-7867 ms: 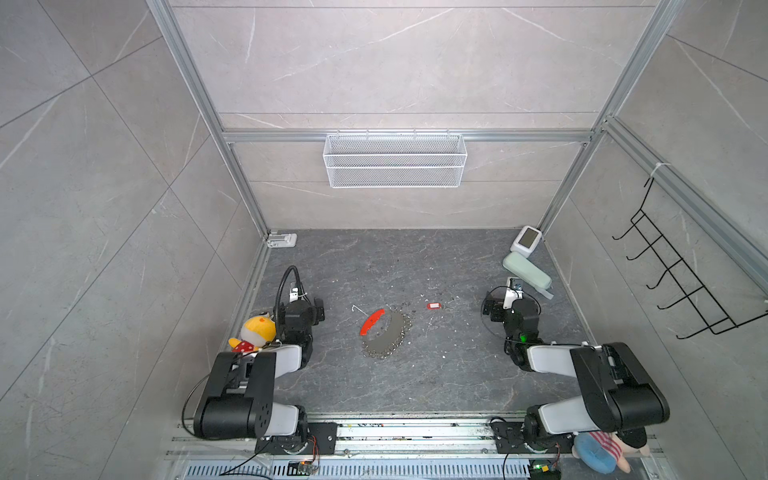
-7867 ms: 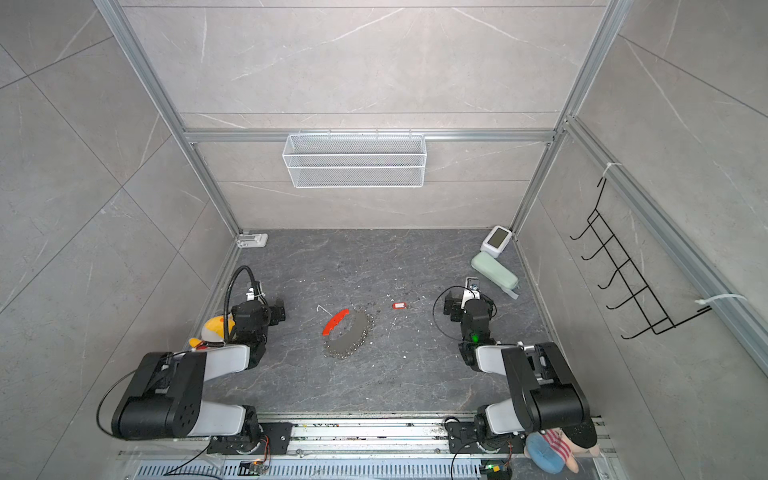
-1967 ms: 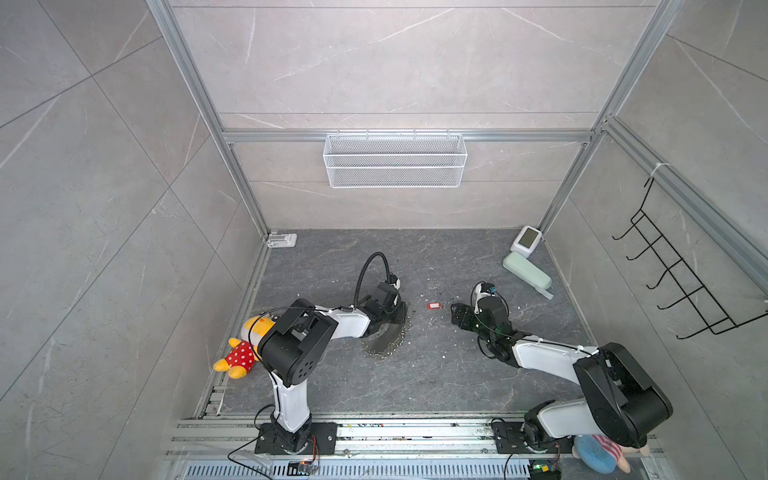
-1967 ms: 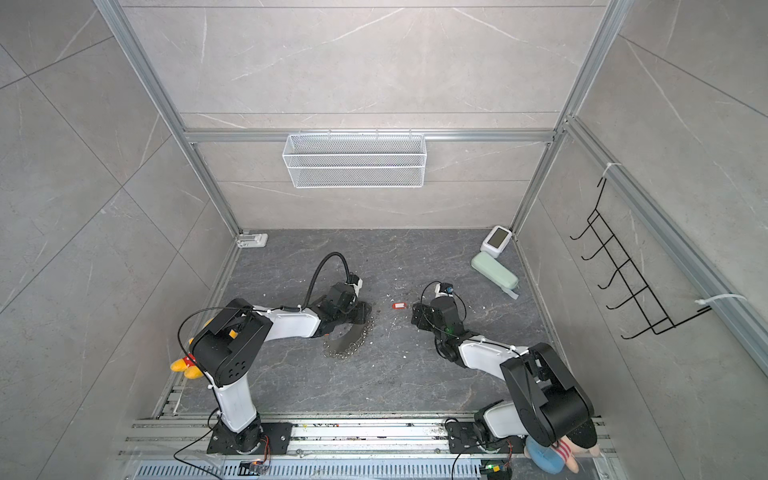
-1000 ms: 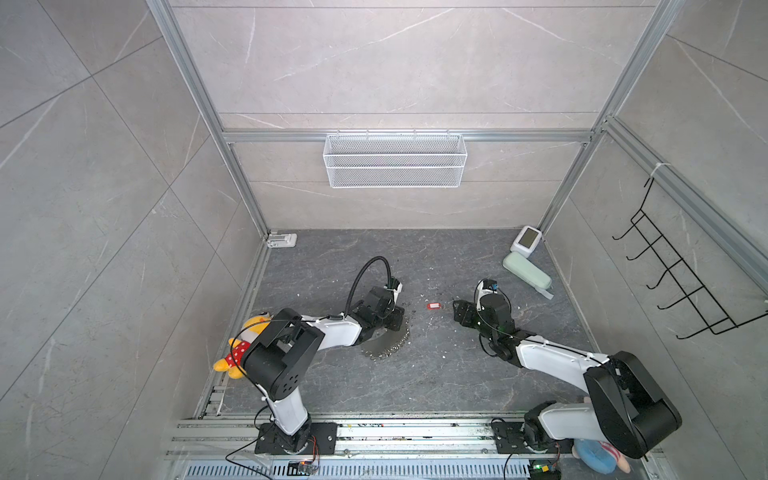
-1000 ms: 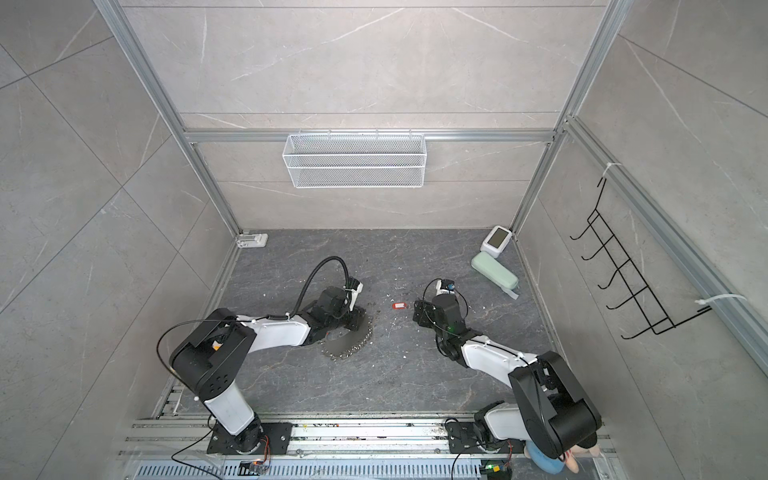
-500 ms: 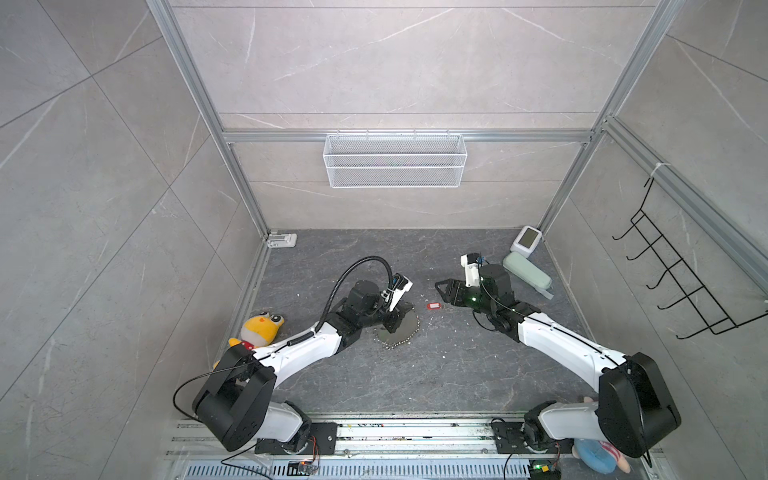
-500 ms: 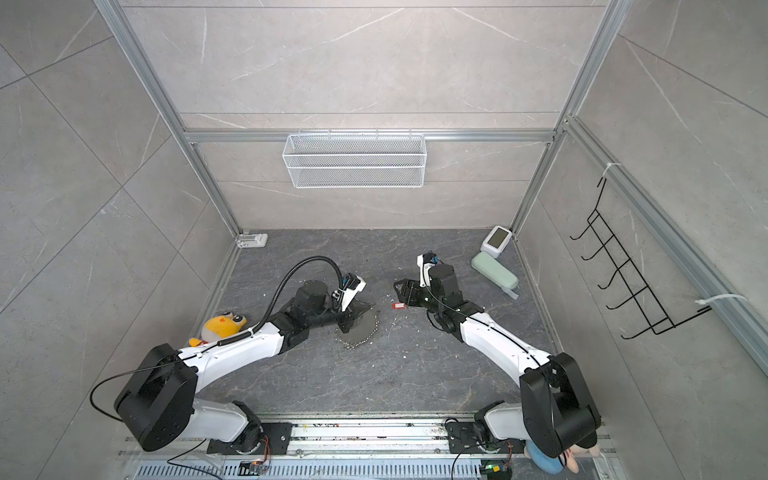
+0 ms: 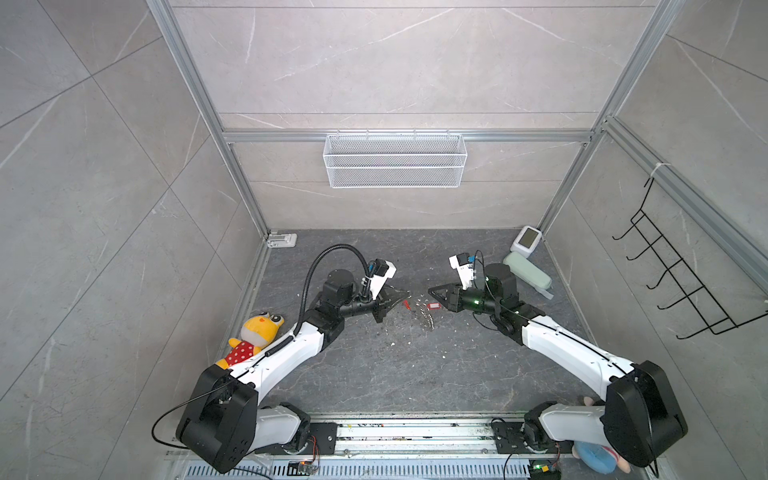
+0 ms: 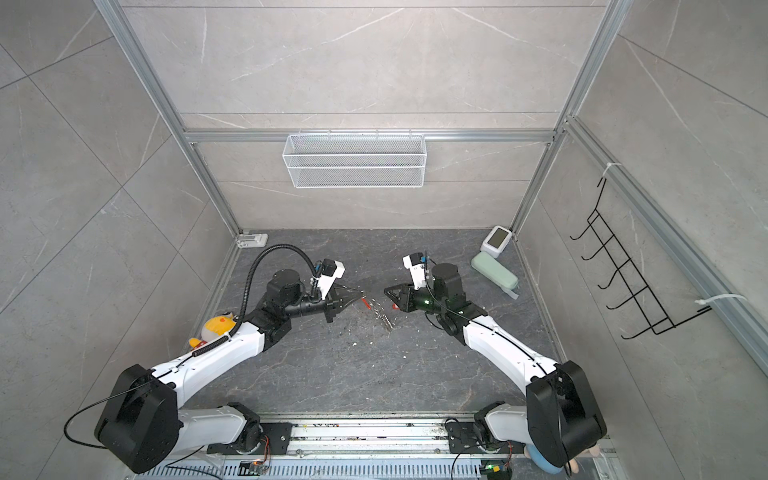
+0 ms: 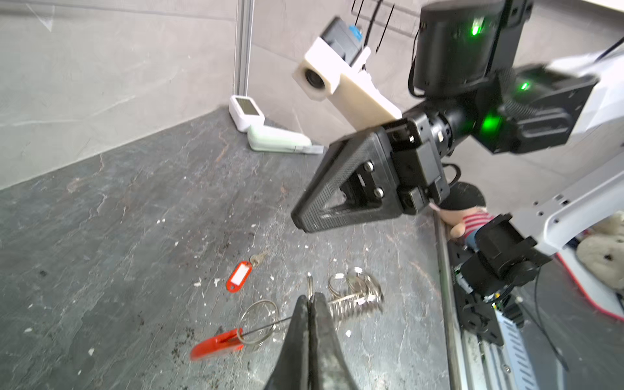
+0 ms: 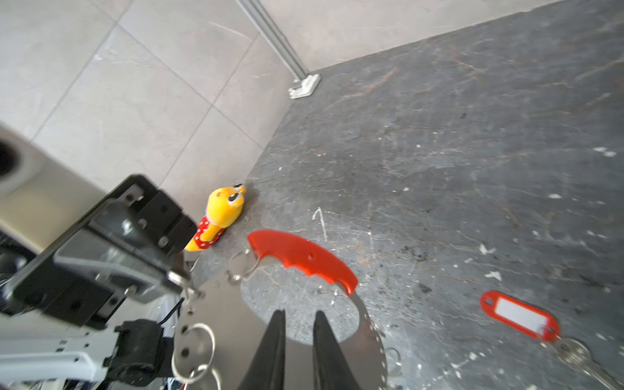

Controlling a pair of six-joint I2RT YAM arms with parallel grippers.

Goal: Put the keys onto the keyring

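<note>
Left claw (image 11: 310, 300), keyring (image 11: 351, 304) above speckled floor (image 11: 135, 219).

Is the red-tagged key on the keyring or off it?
Off. The keys lie alone on the floor, apart from the keyring held in the left claw.

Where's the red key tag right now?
In a top view the red key tag lies on the dark floor near the middle, close to the right gripper, beside the keyring held by the left gripper.
</note>
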